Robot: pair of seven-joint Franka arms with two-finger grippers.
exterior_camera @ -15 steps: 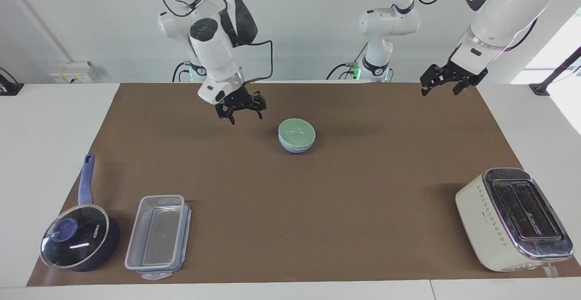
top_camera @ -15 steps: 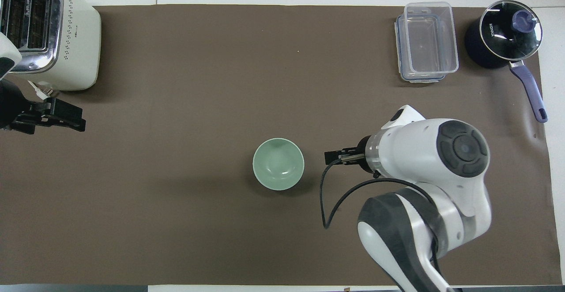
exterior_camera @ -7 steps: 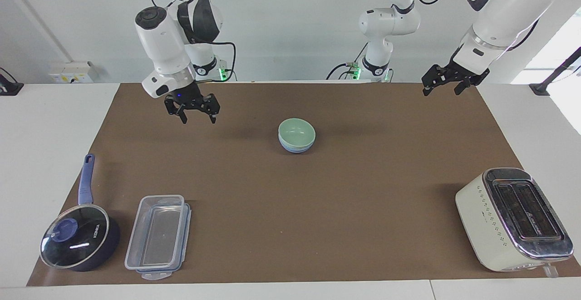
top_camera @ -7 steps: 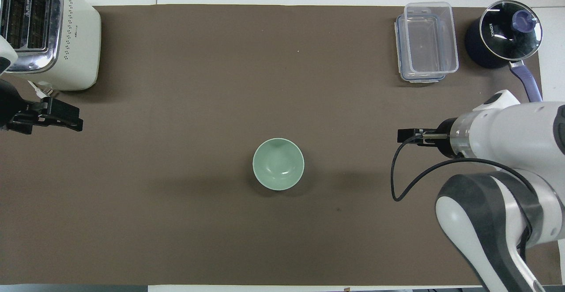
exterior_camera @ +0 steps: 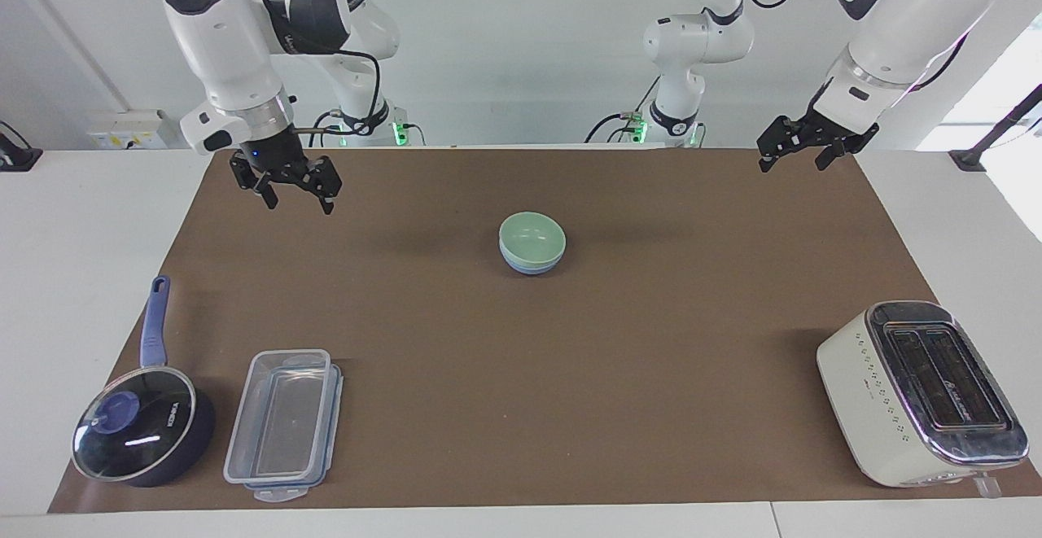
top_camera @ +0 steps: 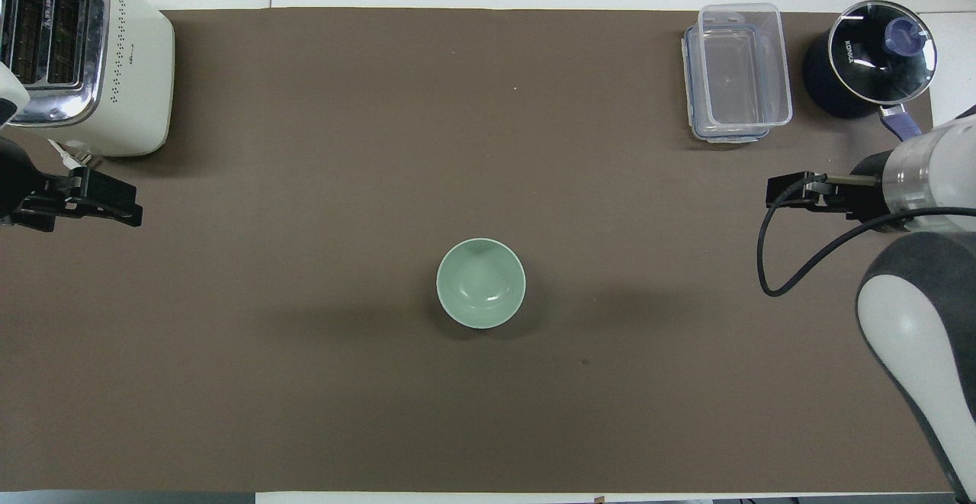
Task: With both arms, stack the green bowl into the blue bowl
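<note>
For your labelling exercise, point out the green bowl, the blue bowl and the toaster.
green bowl [exterior_camera: 531,236], facing view, on its inner hollow.
blue bowl [exterior_camera: 529,269], facing view, on the outer wall showing under the green bowl.
toaster [exterior_camera: 855,391], facing view, on its cream side wall.

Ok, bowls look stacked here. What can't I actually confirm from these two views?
- Blue bowl: the overhead view hides it entirely under the green bowl; the facing view shows only a sliver below the green rim.
- Saucepan handle: partly covered by the right arm in the overhead view.
- Left gripper: its arm is cut off by the overhead view's edge.
- Right gripper: empty, above the mat.
</note>
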